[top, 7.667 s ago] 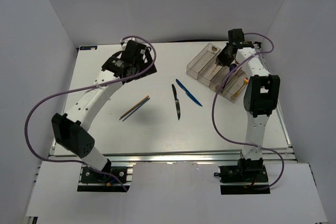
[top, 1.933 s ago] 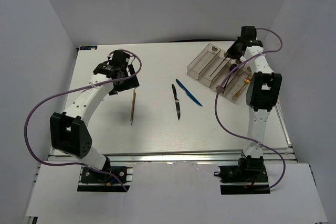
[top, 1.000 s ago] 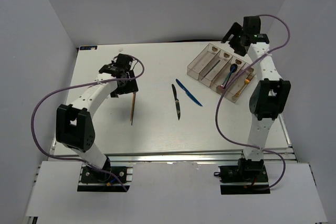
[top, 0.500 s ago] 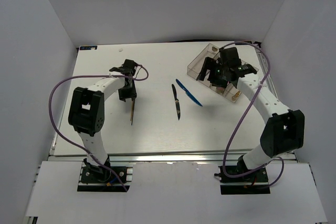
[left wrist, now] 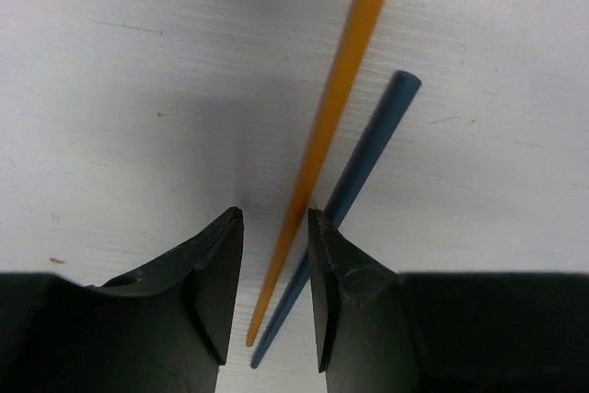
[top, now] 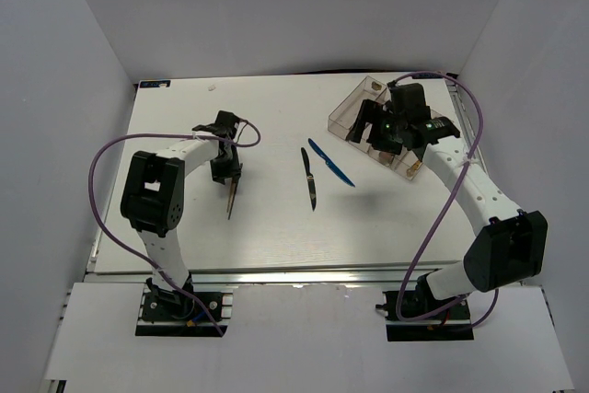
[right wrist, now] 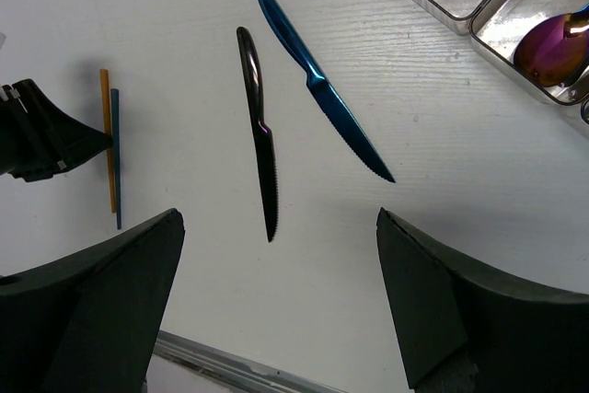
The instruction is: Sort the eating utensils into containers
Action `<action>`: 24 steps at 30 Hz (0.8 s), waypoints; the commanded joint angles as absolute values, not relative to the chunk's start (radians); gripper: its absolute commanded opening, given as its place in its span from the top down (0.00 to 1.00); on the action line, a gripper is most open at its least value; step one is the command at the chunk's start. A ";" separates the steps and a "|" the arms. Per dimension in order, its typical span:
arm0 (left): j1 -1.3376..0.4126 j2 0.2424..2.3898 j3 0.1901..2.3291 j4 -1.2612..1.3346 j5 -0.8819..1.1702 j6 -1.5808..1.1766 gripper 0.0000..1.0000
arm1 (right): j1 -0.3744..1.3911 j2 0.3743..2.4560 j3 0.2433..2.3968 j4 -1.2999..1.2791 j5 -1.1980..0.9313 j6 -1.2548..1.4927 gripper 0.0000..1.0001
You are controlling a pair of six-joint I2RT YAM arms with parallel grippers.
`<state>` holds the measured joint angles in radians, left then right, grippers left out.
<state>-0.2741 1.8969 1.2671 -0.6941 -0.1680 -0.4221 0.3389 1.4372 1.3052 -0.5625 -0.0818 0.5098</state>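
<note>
The orange and blue chopsticks [left wrist: 317,149] lie side by side on the white table [top: 276,227]. Their near ends sit between the fingers of my left gripper [left wrist: 276,218]. Its jaws are narrowed around them, but a gap shows beside the orange stick. In the top view this gripper [top: 227,172] stands on the upper end of the chopsticks [top: 231,202]. A black knife [top: 309,178] and a blue knife [top: 329,162] lie mid-table. My right gripper [right wrist: 278,218] hovers wide open and empty, with the black knife [right wrist: 258,126] and blue knife [right wrist: 317,89] ahead of it. The containers [top: 342,117] sit at the back right.
The right arm [top: 460,172] covers most of the tray from above. In the right wrist view a purple spoon [right wrist: 543,48] lies in one compartment of the tray [right wrist: 460,20]. The table's metal front rail [top: 294,273] runs along the near edge.
The right arm swung from over the tray to above its front edge, facing the knives. The left gripper came down over the chopsticks and narrowed its jaws; the sticks turned a lot.
</note>
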 commanded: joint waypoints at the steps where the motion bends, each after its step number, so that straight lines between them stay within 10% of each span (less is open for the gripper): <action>1: -0.272 1.881 1.256 -0.655 -0.138 -0.417 0.55 | 0.344 1.424 1.333 -0.575 -0.089 0.485 0.11; 12: -0.272 1.919 1.207 -0.653 -0.141 -0.414 0.64 | 0.348 1.430 1.365 -0.578 -0.098 0.492 0.11; 24: -0.268 1.873 1.103 -0.667 -0.236 -0.420 1.00 | 0.327 1.388 1.275 -0.434 -0.353 0.644 0.11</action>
<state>-0.2752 1.8496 1.1702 -0.5884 -0.1616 -0.4244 0.3374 1.4281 1.3136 -0.5293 -0.2188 0.5686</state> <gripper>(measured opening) 0.026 0.894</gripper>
